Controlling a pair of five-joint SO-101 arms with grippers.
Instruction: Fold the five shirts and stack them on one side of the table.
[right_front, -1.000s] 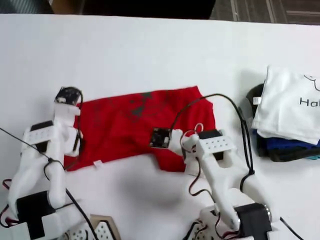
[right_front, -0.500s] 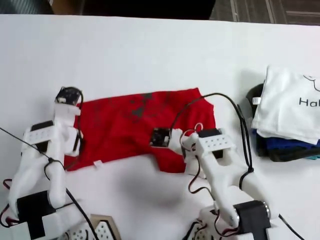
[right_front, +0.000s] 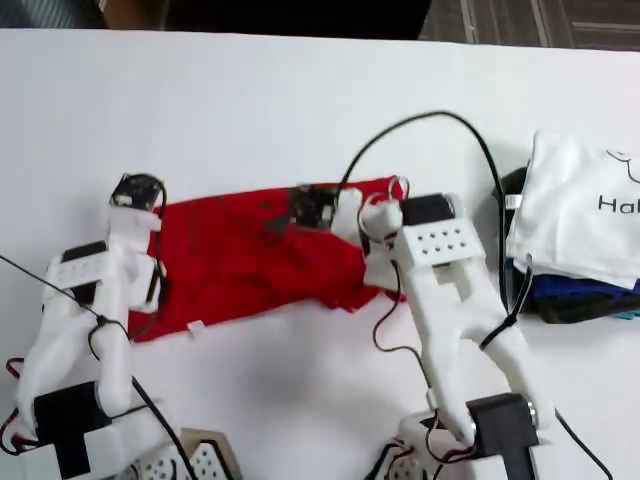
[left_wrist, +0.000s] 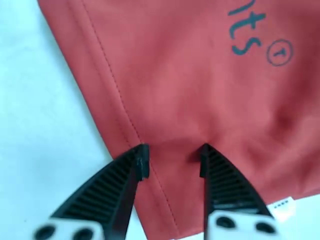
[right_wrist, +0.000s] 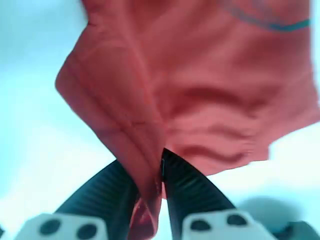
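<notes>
Gripping a bunched fold of the red shirt (right_wrist: 210, 100), the right fingers (right_wrist: 192, 192) are clamped together on the cloth; the right wrist view shows this pinch, which the wrist hides in the high view. The left fingers (left_wrist: 117, 187) stand apart, tips on the shirt beside its stitched hem. The shirt lies on the white surface (right_front: 300, 100) between the arms, long axis running left to right. Compared with a second earlier, the right arm has carried the shirt's near right edge towards the far edge. A stack of folded shirts (right_front: 575, 215), white on top, sits at the right.
</notes>
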